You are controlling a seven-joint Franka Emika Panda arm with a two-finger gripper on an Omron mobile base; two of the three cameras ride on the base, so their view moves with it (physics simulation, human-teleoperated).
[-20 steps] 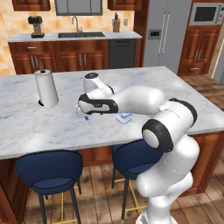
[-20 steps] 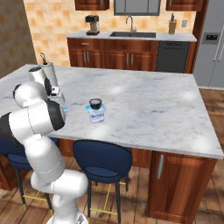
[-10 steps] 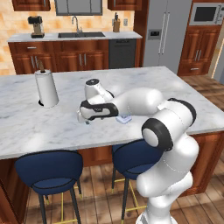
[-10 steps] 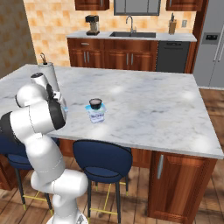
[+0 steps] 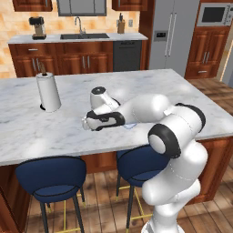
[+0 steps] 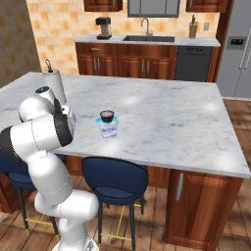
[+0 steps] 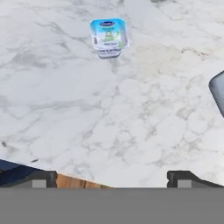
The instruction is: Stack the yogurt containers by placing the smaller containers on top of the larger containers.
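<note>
On the marble island (image 6: 162, 117), from its paper towel roll (image 5: 48, 92) rightward:
Small cups: two — tiny white blue-topped cup (image 7: 108, 37) alone on bare marble; dark cup (image 6: 107, 116) sitting atop the tub.
Large tub: one, blue-lidded (image 6: 108, 129), right of the roll.
Gripper (image 7: 111, 178): fingers spread wide, holding nothing.
Stools: two blue (image 6: 115, 182), below the island's near edge.

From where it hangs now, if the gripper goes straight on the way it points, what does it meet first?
Most likely bare marble: the open gripper points down at the island counter near its front edge. The little white cup lies off that line, further across the counter. Depth is hard to judge.
</note>
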